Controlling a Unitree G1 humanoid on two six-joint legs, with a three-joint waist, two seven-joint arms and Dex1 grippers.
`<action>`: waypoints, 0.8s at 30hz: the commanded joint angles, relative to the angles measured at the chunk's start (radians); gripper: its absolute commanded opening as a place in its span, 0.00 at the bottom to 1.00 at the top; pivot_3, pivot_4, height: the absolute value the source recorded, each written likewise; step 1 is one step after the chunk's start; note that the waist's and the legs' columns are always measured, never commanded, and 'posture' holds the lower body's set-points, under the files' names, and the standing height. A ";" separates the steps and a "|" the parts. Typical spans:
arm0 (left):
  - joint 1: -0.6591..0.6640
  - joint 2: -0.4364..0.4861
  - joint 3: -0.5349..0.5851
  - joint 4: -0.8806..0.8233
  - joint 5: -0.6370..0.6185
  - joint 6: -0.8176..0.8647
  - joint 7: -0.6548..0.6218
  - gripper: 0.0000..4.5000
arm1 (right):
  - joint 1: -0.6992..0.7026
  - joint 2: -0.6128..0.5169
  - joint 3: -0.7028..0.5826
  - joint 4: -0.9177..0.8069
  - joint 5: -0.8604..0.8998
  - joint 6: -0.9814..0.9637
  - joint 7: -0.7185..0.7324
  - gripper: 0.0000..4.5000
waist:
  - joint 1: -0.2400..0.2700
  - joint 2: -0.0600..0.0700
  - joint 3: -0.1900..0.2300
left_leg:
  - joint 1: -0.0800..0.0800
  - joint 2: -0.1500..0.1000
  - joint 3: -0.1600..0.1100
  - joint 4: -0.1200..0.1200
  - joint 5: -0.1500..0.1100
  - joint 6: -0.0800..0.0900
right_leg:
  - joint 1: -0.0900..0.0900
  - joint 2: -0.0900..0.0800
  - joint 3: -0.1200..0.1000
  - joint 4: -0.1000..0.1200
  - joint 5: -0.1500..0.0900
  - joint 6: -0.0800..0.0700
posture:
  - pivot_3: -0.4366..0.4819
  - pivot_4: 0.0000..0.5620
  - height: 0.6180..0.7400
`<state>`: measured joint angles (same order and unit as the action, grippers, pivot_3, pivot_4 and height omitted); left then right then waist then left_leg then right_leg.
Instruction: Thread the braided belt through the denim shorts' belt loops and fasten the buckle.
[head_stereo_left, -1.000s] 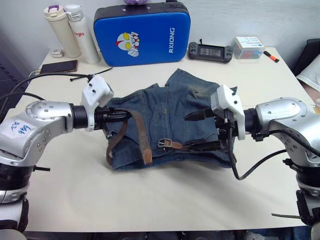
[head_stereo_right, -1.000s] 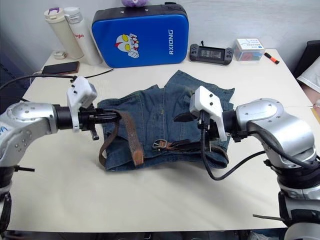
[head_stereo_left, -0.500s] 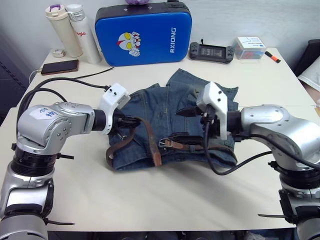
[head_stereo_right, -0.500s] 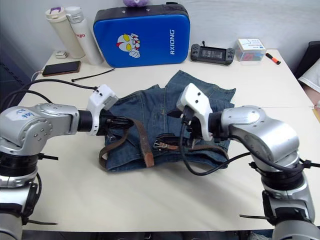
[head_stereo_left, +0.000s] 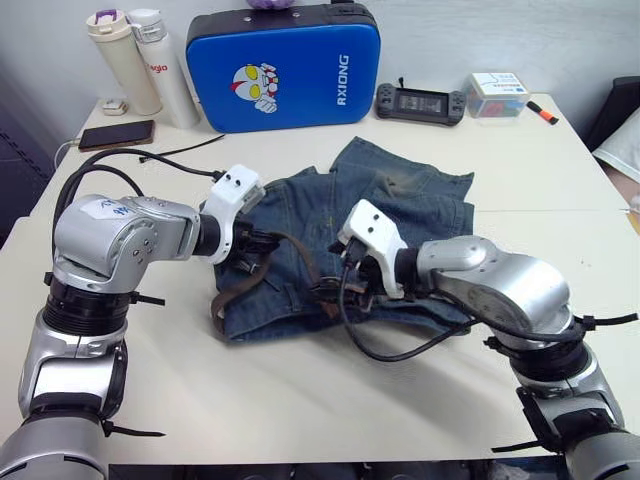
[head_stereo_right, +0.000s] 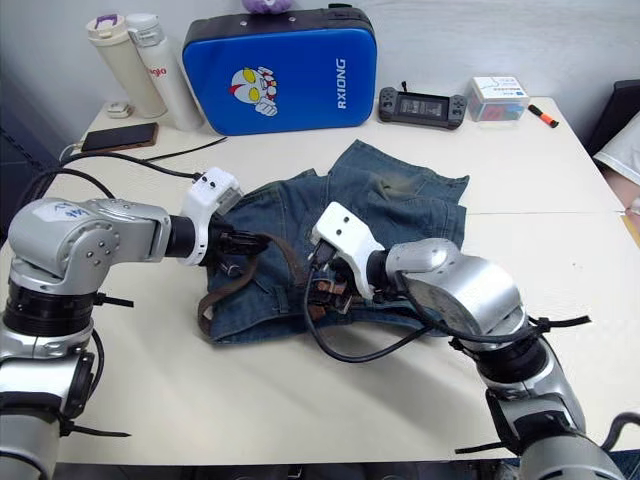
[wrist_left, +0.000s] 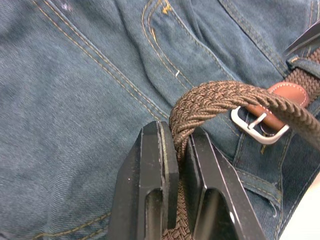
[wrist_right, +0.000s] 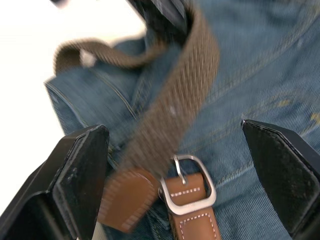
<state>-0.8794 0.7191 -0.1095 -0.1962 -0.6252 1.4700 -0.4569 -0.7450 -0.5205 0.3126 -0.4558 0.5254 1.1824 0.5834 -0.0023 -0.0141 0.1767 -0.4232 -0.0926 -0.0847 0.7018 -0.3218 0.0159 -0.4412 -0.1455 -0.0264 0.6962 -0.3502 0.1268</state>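
Since the earlier frames, the right gripper (wrist_right: 175, 165) has travelled leftward across the denim shorts (head_stereo_left: 400, 200), from their right edge to the middle of the waistband, while the left gripper (wrist_left: 182, 145) has kept its place at the left part of the shorts.

Left: the left gripper is clamped on the braided belt (wrist_left: 220, 97), its two black fingers (wrist_left: 155, 165) pressed against the strap with no gap beside it. From the grip the strap arches over the denim. A loop of belt hangs past the left edge of the shorts onto the table (head_stereo_left: 300, 400).

Centre: the buckle (wrist_right: 192, 187), a silver frame with one prong, lies on the denim beside the tan leather tip of the belt. The right gripper hangs just above it, jaws spread wide, one finger on either side of buckle and strap, touching neither.

Right: the far leg of the shorts lies flat and crumpled toward the back of the table. Behind it stand a blue case (head_stereo_left: 285, 65), two bottles (head_stereo_left: 140, 60) and a handheld console (head_stereo_left: 420, 102).
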 joint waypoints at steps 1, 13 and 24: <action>-0.016 -0.002 0.032 -0.020 0.009 0.014 -0.004 0.01 | -0.031 0.013 0.003 -0.017 -0.015 0.008 -0.014 1.00 | 0.000 0.000 0.000 | 0.000 0.000 0.000 0.000 0.000 0.000 | 0.000 0.000 0.000 0.000 0.000 0.000 | 0.48 0.27 0.48; -0.007 0.020 0.029 -0.040 0.031 0.018 -0.007 0.00 | -0.032 -0.017 0.056 0.003 -0.092 0.015 -0.043 0.42 | -0.001 0.000 0.000 | 0.000 -0.001 0.001 0.000 0.000 0.000 | -0.002 0.000 0.001 0.001 0.000 0.000 | 0.48 0.27 0.48; -0.042 -0.017 0.365 0.045 -0.073 0.144 -0.020 0.47 | -0.060 -0.131 0.089 0.108 -0.233 -0.222 0.046 0.00 | -0.004 -0.001 0.000 | -0.001 0.000 0.002 0.001 0.000 0.000 | -0.002 0.001 0.002 0.001 0.000 0.000 | 0.48 0.27 0.48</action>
<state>-0.9011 0.6801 0.1793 -0.1657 -0.6727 1.5968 -0.4873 -0.7785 -0.6437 0.3989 -0.3500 0.3282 1.0150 0.6132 -0.0060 -0.0146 0.1765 -0.4235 -0.0927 -0.0828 0.7024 -0.3216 0.0157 -0.4440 -0.1448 -0.0246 0.6979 -0.3502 0.1268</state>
